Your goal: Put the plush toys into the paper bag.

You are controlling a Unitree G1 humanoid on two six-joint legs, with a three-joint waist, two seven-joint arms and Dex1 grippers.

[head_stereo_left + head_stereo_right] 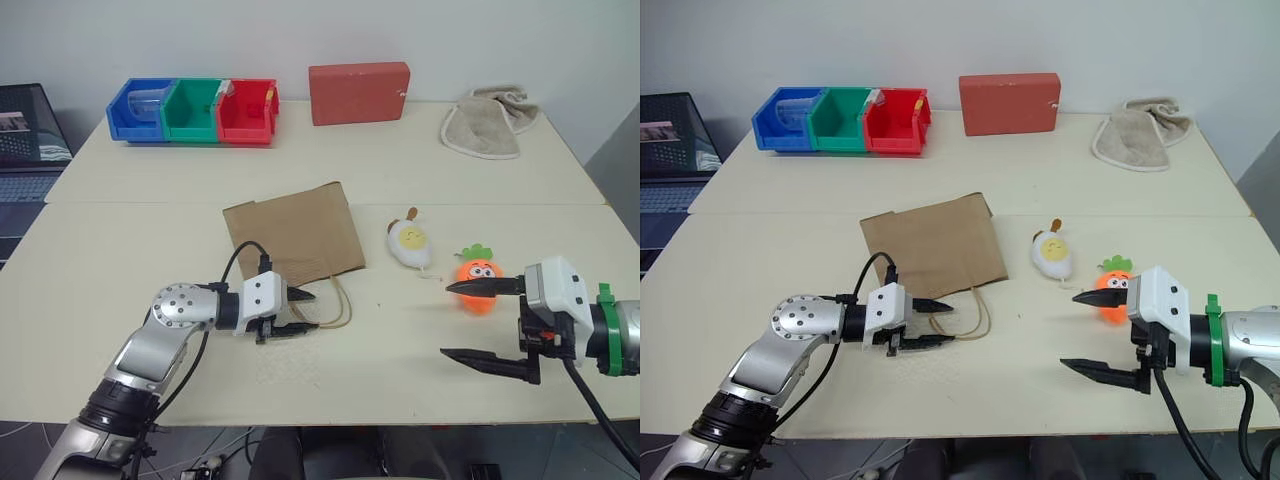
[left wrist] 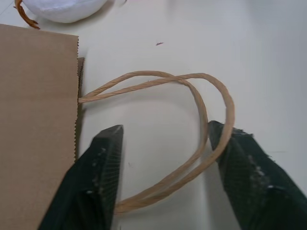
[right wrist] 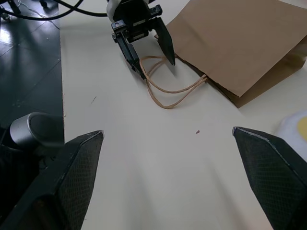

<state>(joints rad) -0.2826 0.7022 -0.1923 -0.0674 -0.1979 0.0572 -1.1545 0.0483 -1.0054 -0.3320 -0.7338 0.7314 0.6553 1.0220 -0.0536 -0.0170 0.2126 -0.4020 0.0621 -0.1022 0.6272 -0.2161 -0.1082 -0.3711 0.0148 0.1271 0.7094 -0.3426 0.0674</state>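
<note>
- Watching the paper bag (image 1: 295, 233) first, since I judge it the main risk; it lies flat and closed on the table, mouth toward me, so if my left gripper (image 1: 303, 312) lifts only one cord the bag may tip or drag instead of opening, and the toys would have nowhere to go
- Left gripper sits at the twisted-cord handles (image 2: 192, 124), jaws partly spread with the two loops lying between them, not yet pinched; the cords are thin and springy, so I think they could slip off a fingertip as the jaws come together
- Right gripper (image 1: 485, 320) hovers just beside the carrot plush (image 1: 478, 271), jaws spread wide and holding nothing; the upper finger is over the toy, so a careless descent might nudge it toward the table's near edge
- Egg plush (image 1: 409, 244) lies between the bag and the carrot, near the bag's corner; I reckon a swinging bag could knock it aside
- Surface is a pale cream table (image 1: 150, 230), two tops butted with a seam across; smooth, so the bag would probably slide easily
- Back of the table: blue, green and red bins (image 1: 195, 110) in a row, a red rectangular block (image 1: 358, 92), a beige towel (image 1: 487, 125); a white wall behind, a laptop (image 1: 25, 140) to the left
</note>
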